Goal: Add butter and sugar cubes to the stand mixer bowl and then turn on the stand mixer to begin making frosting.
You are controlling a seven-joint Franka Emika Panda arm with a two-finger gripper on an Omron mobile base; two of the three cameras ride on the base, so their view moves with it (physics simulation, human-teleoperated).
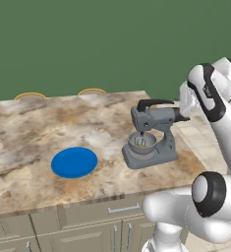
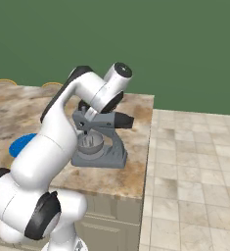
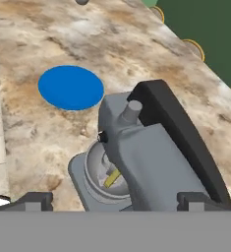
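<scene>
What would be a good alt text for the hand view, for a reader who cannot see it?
Looking down from just behind a grey stand mixer, whose bowl holds a yellow butter stick under the head. The black curved lever runs along the head's right side. A round blue plate lies beyond on the marbled counter.

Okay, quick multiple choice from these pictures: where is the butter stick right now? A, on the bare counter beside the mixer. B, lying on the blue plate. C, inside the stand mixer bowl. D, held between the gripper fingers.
C: in the hand view the yellow butter lies inside the stand mixer bowl under the mixer head, while the blue plate is bare.
</scene>
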